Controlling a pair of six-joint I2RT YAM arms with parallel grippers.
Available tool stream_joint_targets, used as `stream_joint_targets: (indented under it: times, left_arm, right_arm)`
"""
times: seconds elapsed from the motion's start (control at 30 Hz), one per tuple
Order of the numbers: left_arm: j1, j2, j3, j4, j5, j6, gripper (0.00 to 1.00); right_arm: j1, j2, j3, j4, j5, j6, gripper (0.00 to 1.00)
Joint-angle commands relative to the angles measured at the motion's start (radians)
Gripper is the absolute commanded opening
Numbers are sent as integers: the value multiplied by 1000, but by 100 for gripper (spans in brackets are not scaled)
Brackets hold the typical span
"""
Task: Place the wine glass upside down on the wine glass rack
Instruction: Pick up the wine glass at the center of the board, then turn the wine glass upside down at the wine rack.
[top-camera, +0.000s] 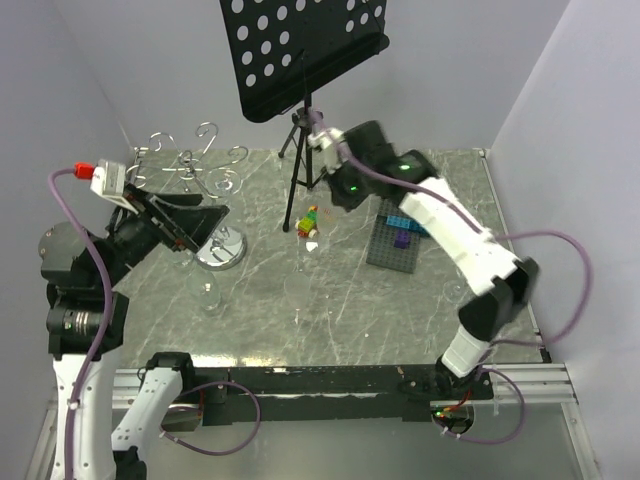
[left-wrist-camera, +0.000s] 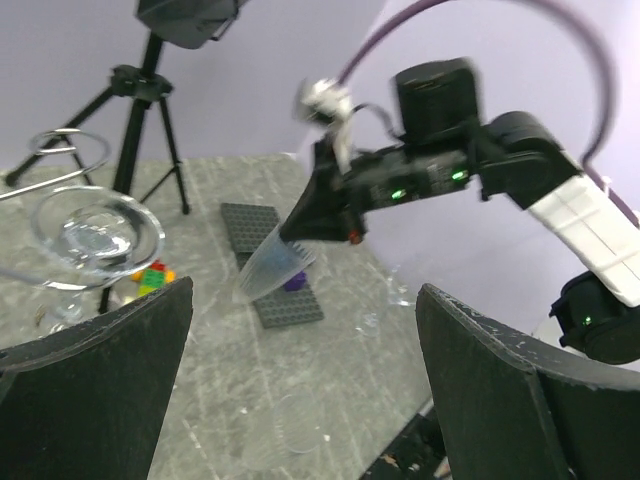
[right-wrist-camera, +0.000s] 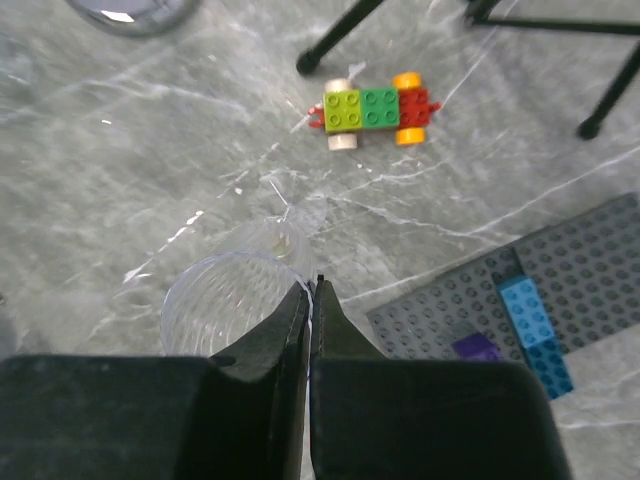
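Clear wine glass (right-wrist-camera: 225, 295), right hand (right-wrist-camera: 311, 295) pinching rim

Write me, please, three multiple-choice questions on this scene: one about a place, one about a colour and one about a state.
1. Where is the toy brick car?
A) on the table near the music stand's tripod legs
B) inside a glass
C) hanging from a hook

2. What colour is the studded baseplate?
A) green
B) dark grey
C) white

3. What is the right gripper doing?
A) standing wide open
B) shut on the rim of the wine glass
C) out of view

Answers:
1 A, as the car lies on the marble just short of the tripod feet.
2 B, as the right wrist view shows it dark grey.
3 B, as both fingers pinch the clear rim.
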Motion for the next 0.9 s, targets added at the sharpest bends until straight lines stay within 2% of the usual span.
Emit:
stream_joint_targets:
  times: [0.0, 0.1, 0.2, 0.33, 0.4, 0.5, 0.7, 0.87]
  left_arm:
    - [-5, 65, 49, 89, 103, -91, 97]
    - [-14, 119, 75, 100, 146, -125, 97]
    - [-42, 171, 98, 114, 177, -156, 97]
    - [-184, 231, 149, 79, 81, -134, 97]
    - [-303, 272, 196, 24, -22, -102, 97]
    - [-411, 347, 265, -59, -151, -68, 97]
    - [-476, 418, 293, -95, -225, -90, 99]
    - [-517, 465, 311, -130, -271, -81, 95]
  right_arm:
    - [-96, -195, -4, -20, -175, -47, 0]
    - [-214, -295, -36, -14, -417, -48, 0]
    - [-306, -371, -69, 20, -588, -33, 0]
    - [-384, -425, -49, 52, -756, 19, 0]
    - [-406, -424, 2, 49, -803, 46, 0]
    - [-443, -433, 56, 75, -856, 105, 0]
    - [-475, -482, 83, 131, -909, 157, 0]
    - [-487, -514, 83, 172, -941, 188, 0]
